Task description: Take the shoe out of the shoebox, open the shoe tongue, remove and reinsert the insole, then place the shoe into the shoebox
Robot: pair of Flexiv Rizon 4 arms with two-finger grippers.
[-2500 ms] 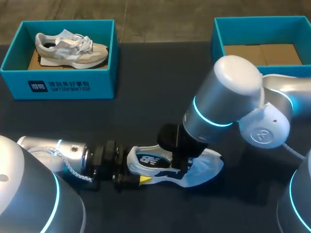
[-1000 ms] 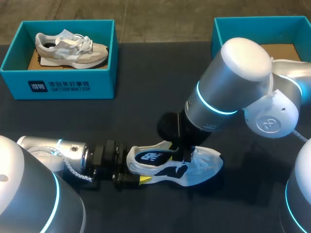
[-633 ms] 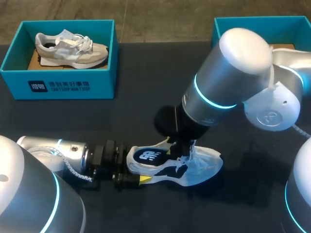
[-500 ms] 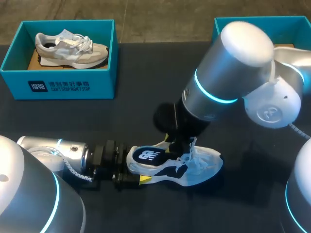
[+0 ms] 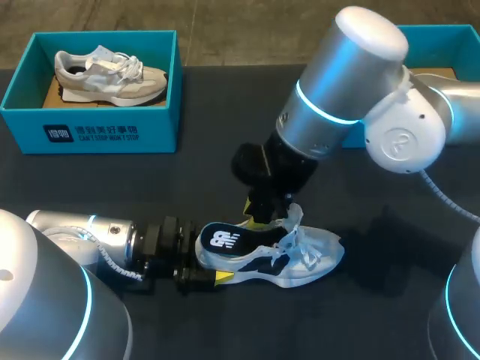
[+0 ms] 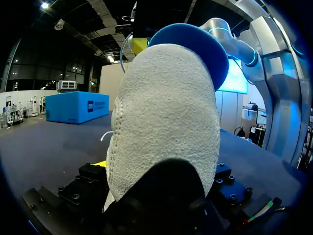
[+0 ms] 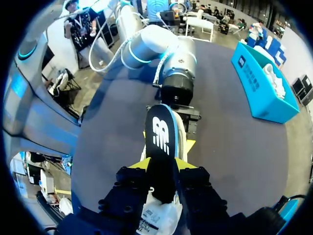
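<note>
A white and navy shoe [image 5: 307,259] lies on the dark table, toe to the right. My left gripper [image 5: 208,259] comes in low from the left, its fingers on both sides of the heel [image 6: 166,122]. The dark blue insole [image 5: 225,241] with a white logo sticks up out of the shoe's opening. My right gripper [image 5: 256,216] hangs above the shoe's middle, part open over the insole. The laces are loose and pulled up. A second, beige shoe [image 5: 112,73] lies in the left teal shoebox [image 5: 90,133].
A second teal shoebox [image 5: 341,56] with a bare cardboard bottom stands at the back right, partly behind my right arm. Dark table surface lies between the two boxes and in front of the shoe.
My right gripper has risen and drawn back to the left, leaving the insole's front end in the shoe; the laces came up with it. The left arm has kept still.
</note>
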